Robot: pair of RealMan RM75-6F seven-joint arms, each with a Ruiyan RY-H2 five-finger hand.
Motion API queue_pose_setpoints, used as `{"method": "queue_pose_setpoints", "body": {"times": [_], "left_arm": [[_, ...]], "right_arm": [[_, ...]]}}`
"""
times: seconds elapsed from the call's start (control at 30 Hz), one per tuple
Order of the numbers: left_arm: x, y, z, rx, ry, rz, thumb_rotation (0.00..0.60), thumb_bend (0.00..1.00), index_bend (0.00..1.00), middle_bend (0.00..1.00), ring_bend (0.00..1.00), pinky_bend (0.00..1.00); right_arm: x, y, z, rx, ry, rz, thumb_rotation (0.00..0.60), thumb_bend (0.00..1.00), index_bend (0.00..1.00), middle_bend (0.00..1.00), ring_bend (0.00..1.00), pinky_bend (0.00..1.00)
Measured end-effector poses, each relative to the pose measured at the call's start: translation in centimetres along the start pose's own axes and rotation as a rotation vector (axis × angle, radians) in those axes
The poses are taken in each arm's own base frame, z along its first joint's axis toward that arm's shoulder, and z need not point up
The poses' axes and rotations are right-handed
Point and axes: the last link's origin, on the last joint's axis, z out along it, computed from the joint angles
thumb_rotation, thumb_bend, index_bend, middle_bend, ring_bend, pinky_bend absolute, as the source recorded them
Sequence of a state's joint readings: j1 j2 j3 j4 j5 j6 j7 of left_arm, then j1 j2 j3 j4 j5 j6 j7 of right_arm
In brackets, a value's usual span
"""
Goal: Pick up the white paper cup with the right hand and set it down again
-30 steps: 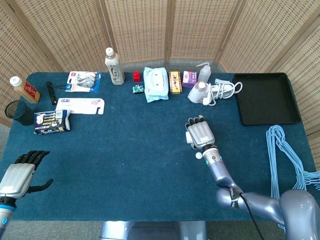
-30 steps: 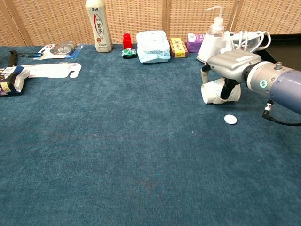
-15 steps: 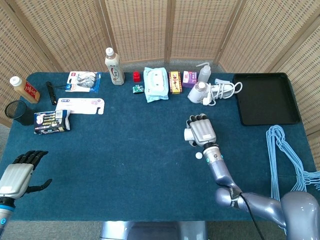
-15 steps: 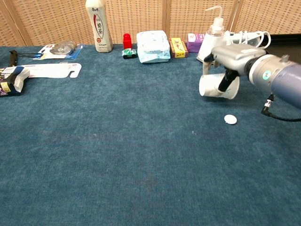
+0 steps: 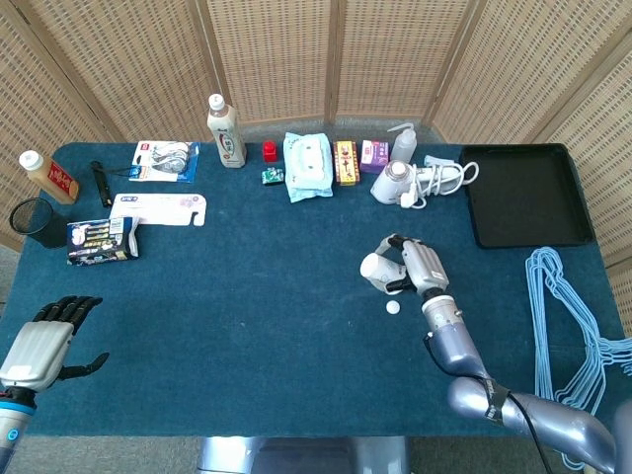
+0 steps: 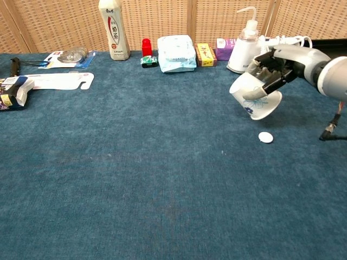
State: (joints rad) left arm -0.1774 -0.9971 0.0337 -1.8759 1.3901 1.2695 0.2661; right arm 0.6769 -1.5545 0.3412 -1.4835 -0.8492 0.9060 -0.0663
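My right hand point(image 5: 417, 265) point(image 6: 276, 65) grips the white paper cup point(image 6: 255, 96) point(image 5: 381, 270), which has a faint blue flower print. The cup hangs tilted above the blue cloth in the chest view, its base toward the left and its rim toward the lower right. A small white round lid point(image 6: 265, 137) point(image 5: 393, 307) lies on the cloth just below the cup. My left hand point(image 5: 39, 344) hovers at the table's near left corner, fingers apart and holding nothing.
Along the far edge stand a tall bottle point(image 6: 113, 28), a red cap point(image 6: 146, 46), a wipes pack point(image 6: 176, 53), small boxes point(image 6: 204, 54), a squeeze bottle point(image 6: 245, 43) and a hair dryer point(image 5: 400, 182). A black tray point(image 5: 525, 194) and blue hangers point(image 5: 561, 306) lie right.
My right hand has raised the cup off the cloth and turned, so the cup went from lying sideways to hanging tilted. The left hand stayed put.
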Motion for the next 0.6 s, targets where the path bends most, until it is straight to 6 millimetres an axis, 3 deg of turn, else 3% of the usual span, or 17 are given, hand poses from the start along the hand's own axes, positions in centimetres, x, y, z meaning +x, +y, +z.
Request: {"method": "queue_pose_setpoints", "body": {"times": [0.13, 0.4, 0.6], "left_arm": [[0.1, 0.1, 0.0, 0.000, 0.000, 0.005, 0.338, 0.25, 0.12, 0.17, 0.12, 0.16], [0.2, 0.5, -0.1, -0.008, -0.003, 0.008, 0.330, 0.25, 0.12, 0.17, 0.12, 0.16], [0.3, 0.7, -0.1, -0.012, -0.001, 0.009, 0.335, 0.25, 0.12, 0.17, 0.12, 0.16]], "right_arm": [[-0.3, 0.6, -0.8, 0.011, -0.024, 0.115, 0.562, 0.25, 0.46, 0.29, 0.26, 0.14], [-1.1, 1.7, -2.4, 0.047, -0.048, 0.177, 0.560, 0.25, 0.35, 0.24, 0.17, 0.12], [-1.4, 2.8, -2.9, 0.042, -0.042, 0.226, 0.562, 0.25, 0.34, 0.24, 0.17, 0.11]]}}
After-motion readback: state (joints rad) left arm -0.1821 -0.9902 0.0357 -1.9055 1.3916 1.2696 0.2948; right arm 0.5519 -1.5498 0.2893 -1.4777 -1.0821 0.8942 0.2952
